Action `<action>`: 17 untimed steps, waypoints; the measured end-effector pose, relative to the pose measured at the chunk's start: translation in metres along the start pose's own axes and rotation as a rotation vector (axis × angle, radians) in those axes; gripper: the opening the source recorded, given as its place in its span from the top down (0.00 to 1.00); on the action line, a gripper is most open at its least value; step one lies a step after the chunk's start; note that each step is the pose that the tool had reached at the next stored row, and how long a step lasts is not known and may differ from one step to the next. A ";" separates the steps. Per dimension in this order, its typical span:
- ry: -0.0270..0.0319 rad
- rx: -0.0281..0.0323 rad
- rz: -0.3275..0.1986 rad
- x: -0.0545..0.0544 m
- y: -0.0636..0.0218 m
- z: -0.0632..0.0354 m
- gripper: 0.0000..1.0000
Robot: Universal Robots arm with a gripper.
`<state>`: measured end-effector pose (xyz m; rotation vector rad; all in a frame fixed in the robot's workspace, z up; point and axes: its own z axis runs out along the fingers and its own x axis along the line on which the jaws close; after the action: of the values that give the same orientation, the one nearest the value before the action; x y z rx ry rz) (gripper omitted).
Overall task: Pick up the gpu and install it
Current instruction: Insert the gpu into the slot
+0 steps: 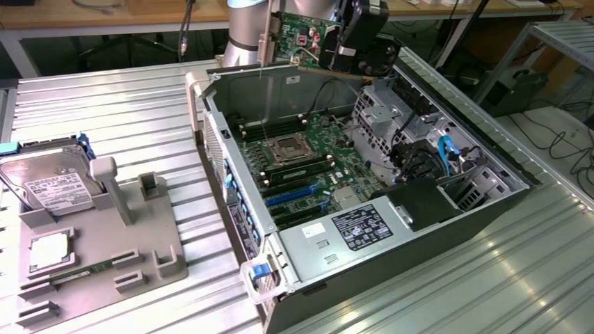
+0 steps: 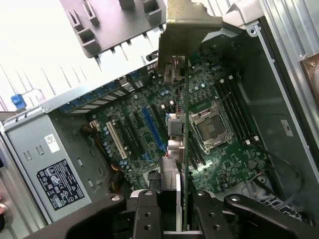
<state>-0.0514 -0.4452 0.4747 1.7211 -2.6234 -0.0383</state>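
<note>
Pincer: black two-fingered pincer clenched on the card's edge.
Card: thin green circuit-board gpu with silver end bracket, held edge-down above the open grey metal computer case.
Below card: green motherboard.

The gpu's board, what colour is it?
Green; the gpu shows it best in the exterior view, held above the case.

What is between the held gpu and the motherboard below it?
Nothing: the gpu, clamped by the gripper, hangs over the motherboard with open air between, per the wrist view.
</note>
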 end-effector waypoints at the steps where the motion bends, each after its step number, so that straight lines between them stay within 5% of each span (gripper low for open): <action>1: 0.0002 -0.0001 -0.009 0.000 0.0000 0.0000 0.72; 17: 0.0039 -0.0018 -0.178 0.000 0.0000 0.0001 0.72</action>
<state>-0.0514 -0.4453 0.4745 1.9458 -2.4586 -0.0376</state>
